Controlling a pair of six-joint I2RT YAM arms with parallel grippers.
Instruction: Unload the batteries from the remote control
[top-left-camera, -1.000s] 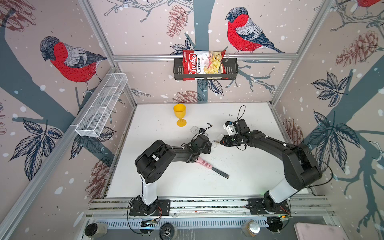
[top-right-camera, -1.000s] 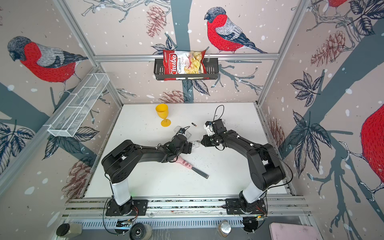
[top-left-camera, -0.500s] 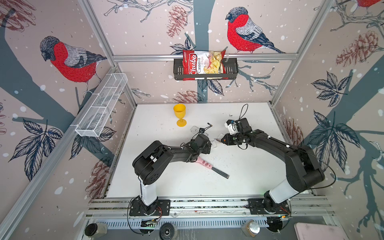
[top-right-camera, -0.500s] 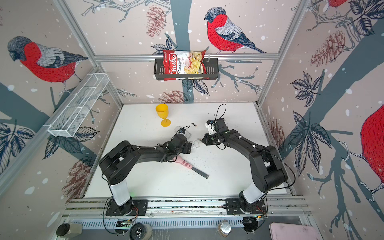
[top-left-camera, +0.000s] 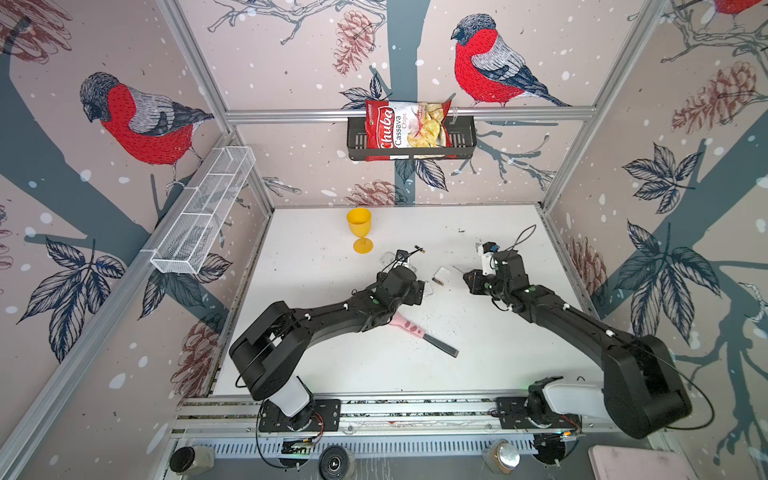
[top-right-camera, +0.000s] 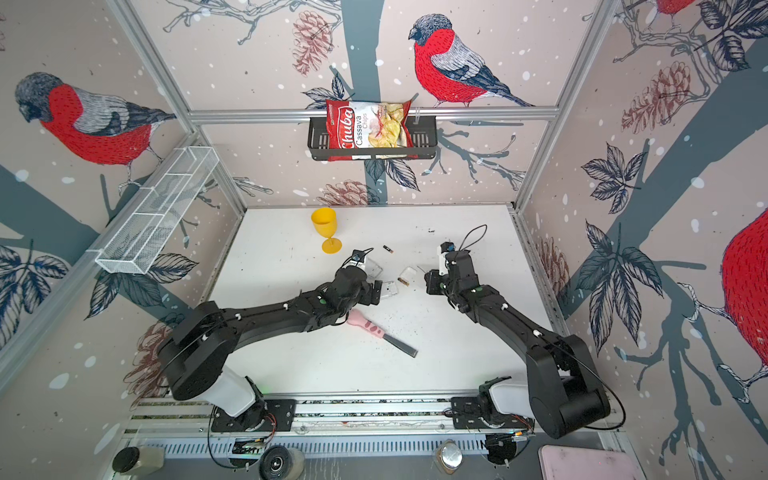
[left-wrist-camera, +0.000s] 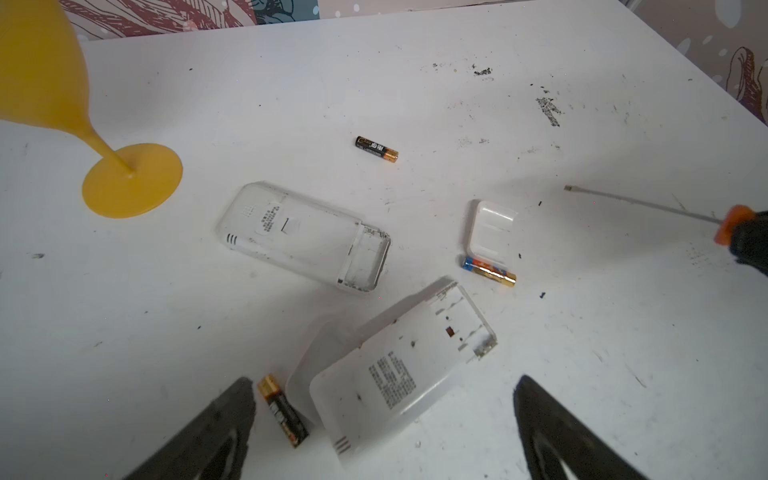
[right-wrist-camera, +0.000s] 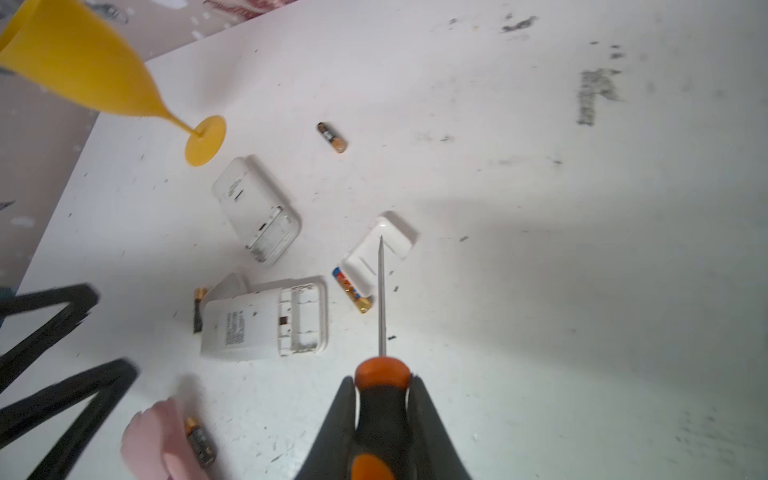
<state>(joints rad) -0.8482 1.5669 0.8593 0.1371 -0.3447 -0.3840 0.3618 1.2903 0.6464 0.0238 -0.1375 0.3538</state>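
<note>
Unloading looks done: the near remote (left-wrist-camera: 415, 353) gapes empty, batteries (left-wrist-camera: 284, 409) lie loose around it, the left gripper (left-wrist-camera: 385, 380) hangs spread wide above it, the right gripper (right-wrist-camera: 384, 386) clamps the screwdriver (right-wrist-camera: 381, 299) near it, so backing away seems next.

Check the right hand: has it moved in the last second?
Yes. In a top view the right hand, shut on the screwdriver, has drawn back rightward, away from the yellow goblet, which stands where it was.
</note>
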